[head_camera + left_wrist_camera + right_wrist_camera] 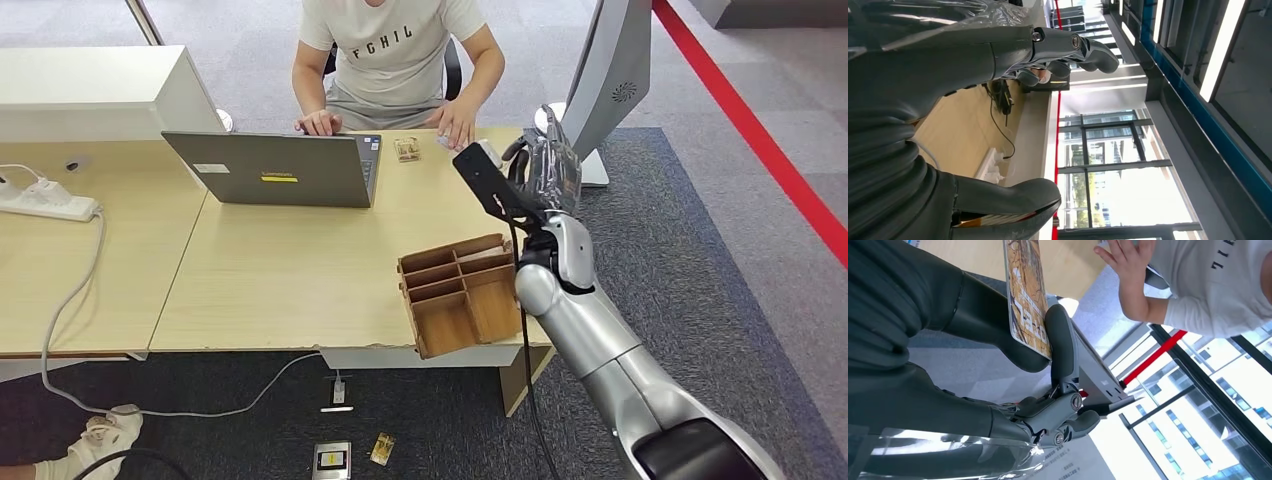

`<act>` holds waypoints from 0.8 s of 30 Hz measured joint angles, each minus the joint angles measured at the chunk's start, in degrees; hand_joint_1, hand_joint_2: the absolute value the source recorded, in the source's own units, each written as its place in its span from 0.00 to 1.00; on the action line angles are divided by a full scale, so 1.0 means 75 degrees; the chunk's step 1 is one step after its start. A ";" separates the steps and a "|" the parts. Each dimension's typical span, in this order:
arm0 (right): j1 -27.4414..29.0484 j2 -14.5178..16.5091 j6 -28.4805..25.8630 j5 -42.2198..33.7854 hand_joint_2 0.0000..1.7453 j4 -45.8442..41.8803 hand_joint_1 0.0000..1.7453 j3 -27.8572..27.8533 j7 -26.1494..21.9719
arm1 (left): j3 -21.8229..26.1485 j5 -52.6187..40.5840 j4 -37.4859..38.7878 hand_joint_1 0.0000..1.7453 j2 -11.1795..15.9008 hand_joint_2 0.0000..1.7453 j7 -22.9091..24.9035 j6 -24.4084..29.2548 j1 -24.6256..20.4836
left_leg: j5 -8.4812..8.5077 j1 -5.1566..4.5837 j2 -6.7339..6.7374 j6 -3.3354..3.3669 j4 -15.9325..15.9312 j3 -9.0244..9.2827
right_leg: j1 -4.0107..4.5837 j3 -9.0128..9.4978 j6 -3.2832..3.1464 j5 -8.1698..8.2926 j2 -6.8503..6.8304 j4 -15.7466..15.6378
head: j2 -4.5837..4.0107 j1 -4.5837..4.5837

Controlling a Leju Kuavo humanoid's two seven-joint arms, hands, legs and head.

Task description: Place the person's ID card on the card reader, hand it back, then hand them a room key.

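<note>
A patterned card (1027,295) is pinched between thumb and finger of the robot's right hand (545,170), raised over the desk's far right edge. The card's long axis is directed off to one side of the person's hand (455,128), just beyond. The left hand (998,125), its fingers apart, holds nothing.
</note>
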 joint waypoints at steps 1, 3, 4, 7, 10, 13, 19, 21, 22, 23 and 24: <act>-0.0004 -0.0004 -0.0020 0.0002 1.00 -0.0094 1.00 -0.0006 0.0000 | 0.0001 0.0050 -0.0009 0.00 0.0000 1.00 0.0000 0.0000 -0.0006 | 0.0000 0.0000 0.0000 0.0000 0.0000 0.0000 | 0.0000 0.0000 0.0000 0.0000 0.0000 0.0000 | 0.0000 -0.0001; -0.0018 0.0000 -0.0045 0.0018 1.00 -0.0240 1.00 -0.0007 -0.0002 | 0.0004 0.0153 -0.0023 0.00 0.0000 1.00 0.0000 0.0000 -0.0028 | 0.0000 0.0001 0.0000 0.0000 -0.0001 -0.0001 | 0.0000 0.0001 0.0000 0.0000 0.0000 0.0001 | 0.0000 -0.0001; -0.0036 0.0017 -0.0068 0.0030 1.00 -0.0287 1.00 -0.0006 -0.0013 | 0.0009 0.0211 -0.0024 0.00 0.0000 1.00 0.0000 0.0000 -0.0036 | 0.0000 0.0001 -0.0001 0.0000 -0.0001 -0.0001 | 0.0000 0.0002 0.0000 0.0000 0.0000 0.0001 | 0.0000 0.0000; -0.0126 0.0153 -0.0262 0.0069 1.00 -0.0330 1.00 0.0005 -0.0122 | 0.0036 0.0395 -0.0025 0.00 0.0000 1.00 0.0000 0.0000 -0.0053 | 0.0000 0.0003 0.0000 0.0000 -0.0002 -0.0002 | 0.0000 0.0003 0.0000 0.0000 0.0000 0.0002 | 0.0000 0.0000; -0.0220 0.0383 -0.0597 0.0092 1.00 -0.0187 1.00 0.0034 -0.0294 | 0.0065 0.0504 -0.0025 0.00 0.0000 1.00 0.0000 0.0000 -0.0064 | 0.0000 0.0005 -0.0002 0.0000 -0.0003 -0.0002 | 0.0001 0.0003 -0.0001 0.0000 0.0000 0.0003 | 0.0000 -0.0001; -0.0324 0.0661 -0.0960 0.0054 1.00 0.0162 1.00 0.0053 -0.0520 | 0.0078 0.0581 -0.0025 0.00 0.0000 1.00 0.0000 0.0000 -0.0073 | 0.0000 0.0006 -0.0002 -0.0001 -0.0003 -0.0002 | 0.0003 0.0003 -0.0001 -0.0001 0.0000 0.0003 | 0.0000 -0.0001; -0.0483 0.1118 -0.1300 -0.0085 1.00 0.0916 1.00 0.0072 -0.0771 | 0.0113 0.0608 -0.0025 0.00 0.0000 1.00 0.0000 0.0000 -0.0082 | 0.0000 0.0004 -0.0002 -0.0001 -0.0003 -0.0004 | 0.0003 0.0001 -0.0001 -0.0001 -0.0001 0.0002 | 0.0000 0.0001; -0.0516 0.1251 -0.1380 -0.0122 1.00 0.1141 1.00 0.0083 -0.0854 | 0.0141 0.0607 -0.0025 0.00 0.0000 1.00 0.0000 0.0000 -0.0084 | 0.0000 0.0003 -0.0003 0.0000 -0.0003 -0.0008 | 0.0003 -0.0002 0.0000 -0.0001 -0.0001 0.0002 | 0.0000 0.0001; -0.0543 0.1312 -0.1437 -0.0136 1.00 0.1271 1.00 0.0085 -0.0904 | 0.0158 0.0608 -0.0025 0.00 0.0000 1.00 0.0000 0.0000 -0.0086 | 0.0000 0.0003 -0.0002 -0.0001 -0.0003 -0.0008 | 0.0003 -0.0002 0.0000 -0.0001 0.0000 0.0002 | 0.0000 0.0001; -0.0567 0.1383 -0.1500 -0.0149 1.00 0.1419 1.00 0.0085 -0.0959 | 0.0179 0.0610 -0.0025 0.00 0.0000 1.00 0.0000 0.0000 -0.0089 | 0.0000 0.0003 -0.0001 -0.0001 -0.0003 -0.0008 | 0.0003 -0.0002 0.0000 -0.0001 0.0000 0.0002 | 0.0000 0.0001; -0.0584 0.1460 -0.1555 -0.0160 1.00 0.1570 1.00 0.0087 -0.1012 | 0.0201 0.0614 -0.0025 0.00 0.0000 1.00 0.0000 0.0000 -0.0092 | 0.0000 0.0003 0.0000 -0.0001 -0.0003 -0.0008 | 0.0003 -0.0003 0.0000 -0.0001 0.0000 0.0002 | 0.0000 0.0001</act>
